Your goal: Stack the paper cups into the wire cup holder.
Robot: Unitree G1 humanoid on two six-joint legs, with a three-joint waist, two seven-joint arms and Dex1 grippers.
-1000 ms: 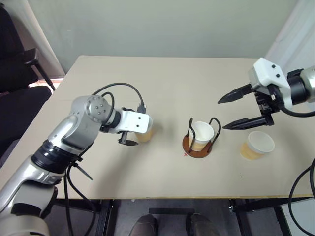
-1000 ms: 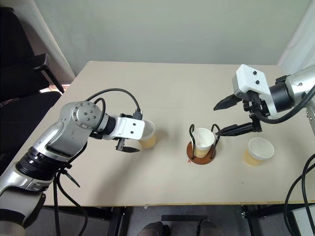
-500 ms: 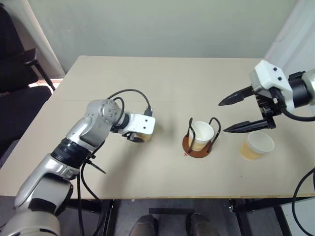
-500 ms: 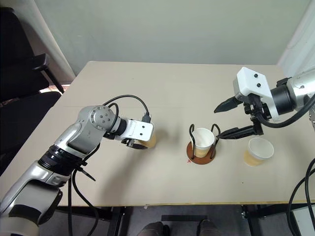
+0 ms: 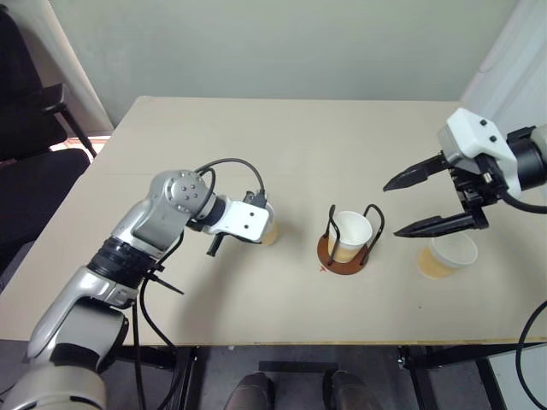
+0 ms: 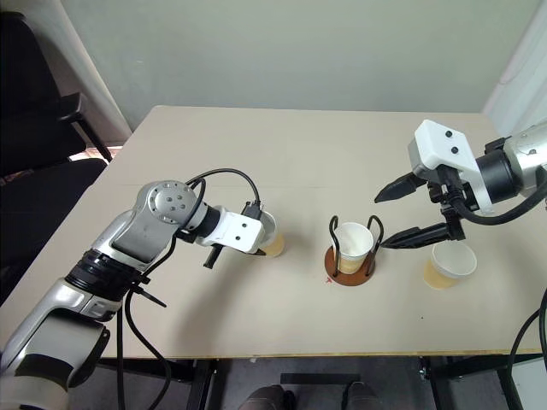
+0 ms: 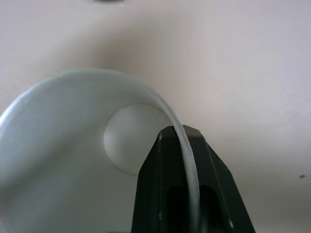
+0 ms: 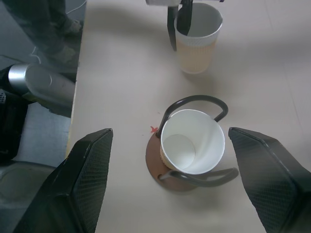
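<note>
At the beige desk point(image 5: 282, 154), the robot's left gripper point(image 6: 256, 242) has its two black fingers point(image 7: 182, 179) pinched shut on the thin wall of a paper cup point(image 6: 270, 236), one finger inside the rim and one outside, as the left wrist view shows. The cup stands on the desk to the left of the wire cup holder point(image 5: 346, 248), near it but apart. One cup point(image 5: 349, 234) already sits upright inside the holder's black loops. A third cup point(image 5: 446, 254) stands on the desk to the right, just below the right gripper point(image 5: 427, 203), whose fingers hang spread wide and hold nothing.

The risks from here lie mostly in that one-wall pinch. Paper this light may buckle or go oval under the squeeze, and a deformed rim would likely jam against the seated cup rather than nest in it. Held by a single side, the cup could also tilt once lifted, catch a wire loop on the way over and drag or tip the light holder. The idle right gripper, hovering close to both the holder and the third cup, could be bumped if the left arm swings wide.
</note>
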